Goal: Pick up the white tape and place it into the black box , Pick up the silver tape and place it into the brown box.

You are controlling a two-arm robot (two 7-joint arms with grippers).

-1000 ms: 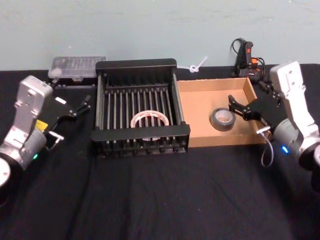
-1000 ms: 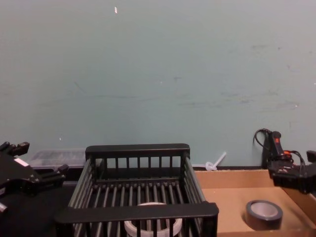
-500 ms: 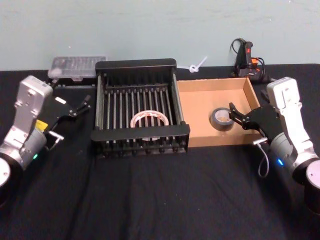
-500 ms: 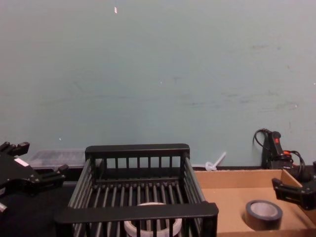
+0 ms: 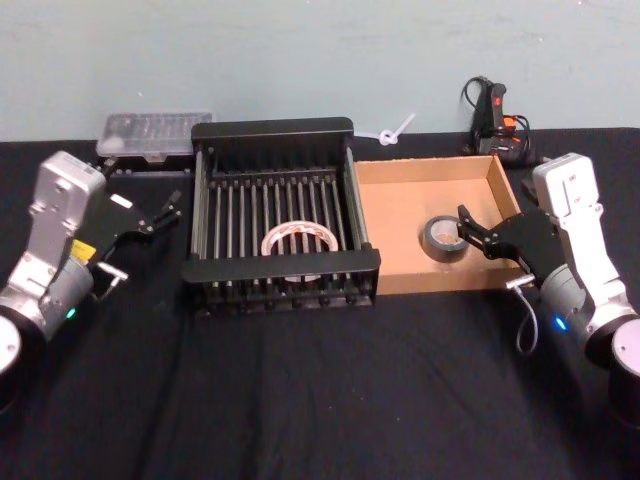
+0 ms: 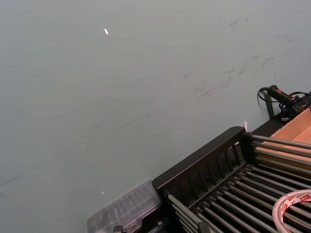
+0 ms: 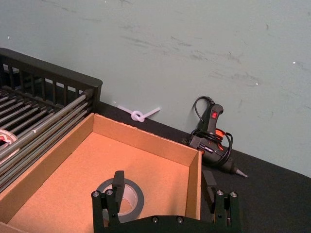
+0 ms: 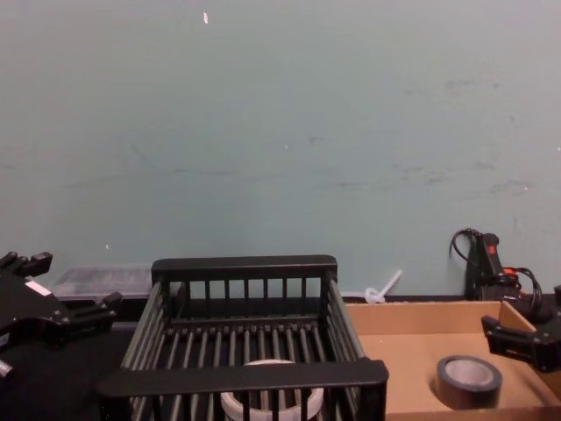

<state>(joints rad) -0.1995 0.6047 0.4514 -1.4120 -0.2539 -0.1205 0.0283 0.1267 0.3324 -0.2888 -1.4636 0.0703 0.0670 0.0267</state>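
Resting in their boxes, both tapes lie flat while my end effectors hang free with their fingers apart.

My right end effector [image 5: 471, 232] hovers at the right wall of the brown box [image 5: 400, 195], spread and empty, just beside the silver tape [image 5: 445, 237] lying on the box floor. The white tape [image 5: 299, 239] sits on the slats near the front of the black box [image 5: 272, 130]. My left end effector [image 5: 160, 214] is parked over the table [image 5: 300, 400], left of the black box, holding nothing.
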